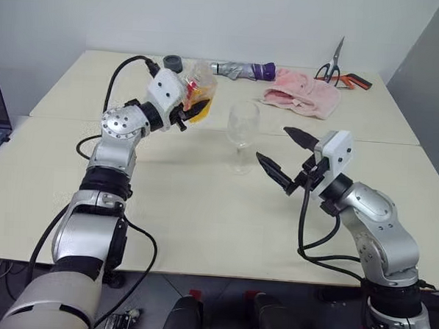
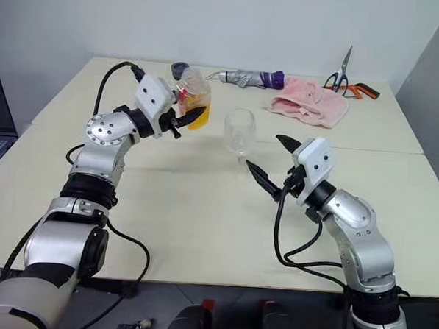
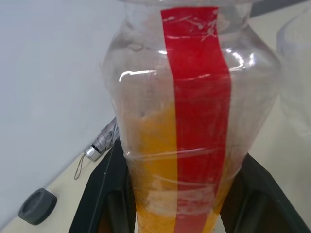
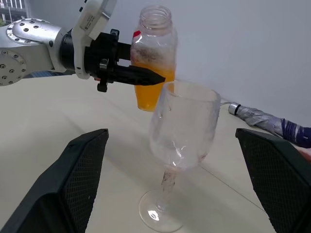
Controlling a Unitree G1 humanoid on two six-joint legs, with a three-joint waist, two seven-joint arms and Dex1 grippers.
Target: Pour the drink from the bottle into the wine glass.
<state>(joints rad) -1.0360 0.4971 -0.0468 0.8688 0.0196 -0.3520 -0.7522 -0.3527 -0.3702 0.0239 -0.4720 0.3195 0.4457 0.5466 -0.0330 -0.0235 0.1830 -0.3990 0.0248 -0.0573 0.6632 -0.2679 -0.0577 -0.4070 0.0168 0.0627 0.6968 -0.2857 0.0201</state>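
Wine glass (image 1: 242,133) stands mid-desk (image 1: 202,208); the bottle (image 1: 199,91), held aloft, at its ten o'clock; umbrella (image 1: 243,69), cloth (image 1: 303,93) and scissors (image 1: 341,70) behind, twelve to two o'clock.

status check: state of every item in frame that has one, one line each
bottle: uncapped, upright, lifted off the table, clamped in the left gripper
drink: all inside the bottle, filling about the lower half
wine glass: upright on the table, empty
right gripper: open, holding nothing, fingers pointing toward the glass without touching
umbrella: folded, lying flat
scissors: closed, lying flat
pink cloth: crumpled
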